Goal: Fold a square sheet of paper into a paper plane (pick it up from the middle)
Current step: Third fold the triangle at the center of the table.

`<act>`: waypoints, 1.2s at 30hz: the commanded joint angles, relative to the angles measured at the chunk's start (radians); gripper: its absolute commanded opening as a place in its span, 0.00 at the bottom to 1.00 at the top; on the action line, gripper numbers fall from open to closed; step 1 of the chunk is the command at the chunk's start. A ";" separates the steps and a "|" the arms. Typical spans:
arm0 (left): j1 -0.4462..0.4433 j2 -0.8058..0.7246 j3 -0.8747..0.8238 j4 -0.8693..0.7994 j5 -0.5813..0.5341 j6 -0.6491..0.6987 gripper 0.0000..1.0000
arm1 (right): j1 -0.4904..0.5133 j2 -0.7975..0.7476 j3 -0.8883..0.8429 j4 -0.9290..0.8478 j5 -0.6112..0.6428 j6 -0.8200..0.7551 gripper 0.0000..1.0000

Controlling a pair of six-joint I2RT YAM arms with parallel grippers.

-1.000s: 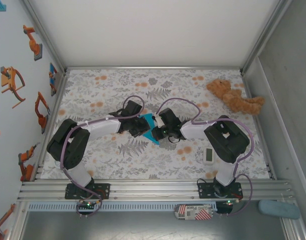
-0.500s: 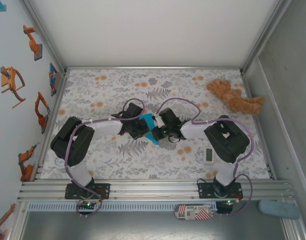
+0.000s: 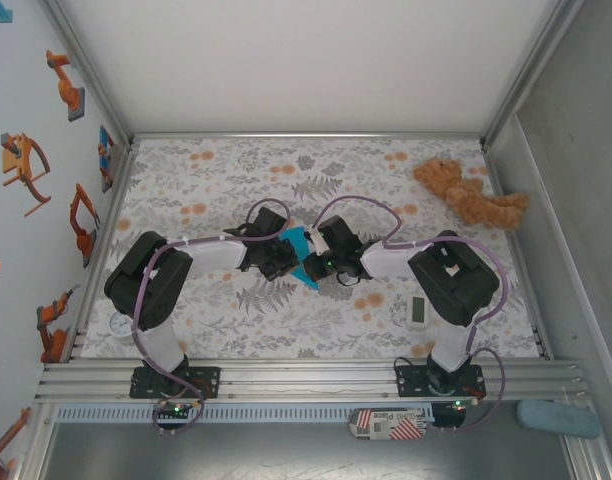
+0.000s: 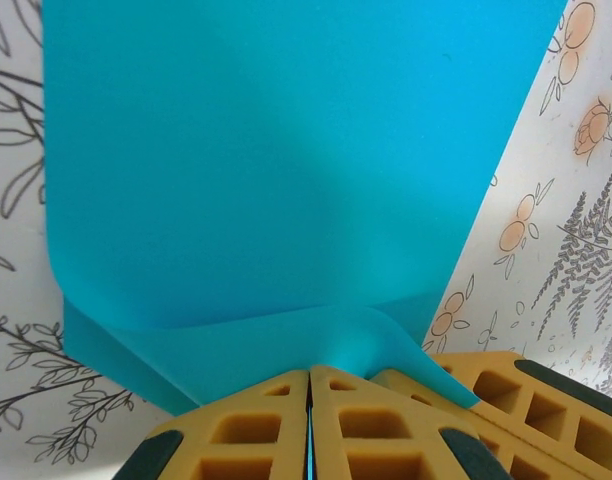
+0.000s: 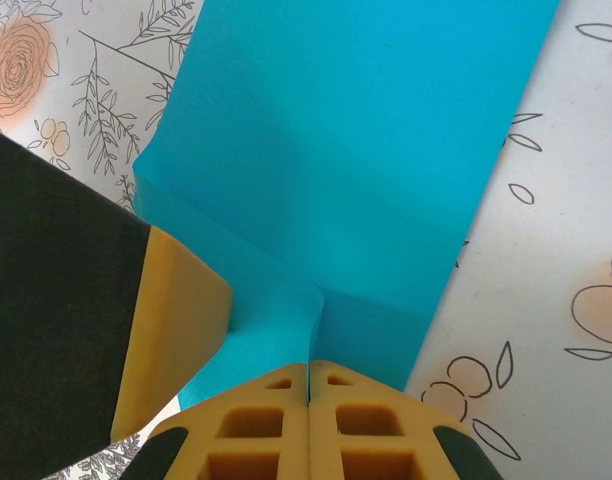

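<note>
On the floral surface (image 3: 186, 180), left elbow (image 3: 146, 285) drawn nearer centre than a second ago. At mid-frame, same spot as before, partly folded square sheet of paper (image 3: 298, 243). Clamped on its edge from either side: left fingers (image 4: 298, 392), right fingers (image 5: 298, 392), both narrow. At lower left, newly bared, a small round white dial (image 3: 119, 325).

The left gripper (image 4: 308, 400) pinches the curled near edge of the blue square sheet of paper (image 4: 286, 170), which lies over the floral cloth (image 4: 576, 220).
</note>
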 commanded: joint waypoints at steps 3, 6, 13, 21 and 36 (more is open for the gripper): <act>-0.004 0.016 -0.017 -0.032 -0.011 -0.009 0.10 | -0.007 0.029 0.011 -0.049 0.006 0.010 0.00; -0.003 0.017 -0.023 -0.033 -0.014 -0.013 0.10 | -0.007 0.029 0.012 -0.049 0.006 0.011 0.00; -0.004 0.020 -0.042 -0.027 -0.015 -0.017 0.10 | -0.007 0.029 0.013 -0.050 0.006 0.011 0.00; -0.004 0.029 -0.056 -0.030 -0.024 -0.015 0.09 | -0.007 0.013 0.011 -0.052 0.015 0.020 0.00; 0.000 0.046 -0.084 -0.032 -0.043 0.004 0.08 | -0.104 -0.137 0.061 -0.168 0.035 0.192 0.29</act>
